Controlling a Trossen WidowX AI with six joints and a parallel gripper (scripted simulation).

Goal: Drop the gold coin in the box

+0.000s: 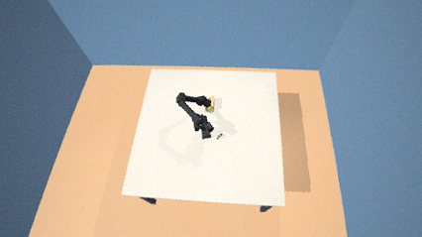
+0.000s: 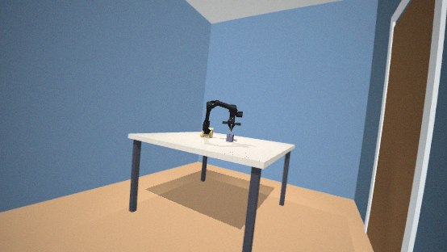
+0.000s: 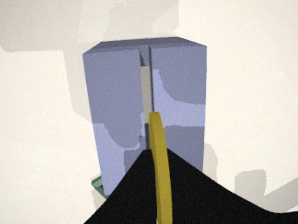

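The gold coin [image 3: 161, 175] stands on edge between the fingers of my gripper [image 3: 155, 158] [image 2: 231, 128], which is shut on it. The coin's far end reaches out past the fingertips. Below is the grey box [image 3: 117, 90] [image 2: 230, 138] [image 1: 206, 135], bluish in this light. Its narrow slot [image 3: 146, 92] runs lengthwise in the wrist view; the coin's far end appears just right of it, and the coin leans slightly against the slot's line. The near part of the slot is hidden by fingers and coin. The dark-green holder [image 1: 219, 136] [image 3: 98, 184] is beside the box, mostly hidden in the wrist view.
The box stands on the white table [image 1: 244, 172] [image 2: 169, 140]. The arm's yellowish base [image 1: 212, 104] [image 2: 207, 133] is on the same table, apart from the box. Shadows of the arm fall across the table and the lid.
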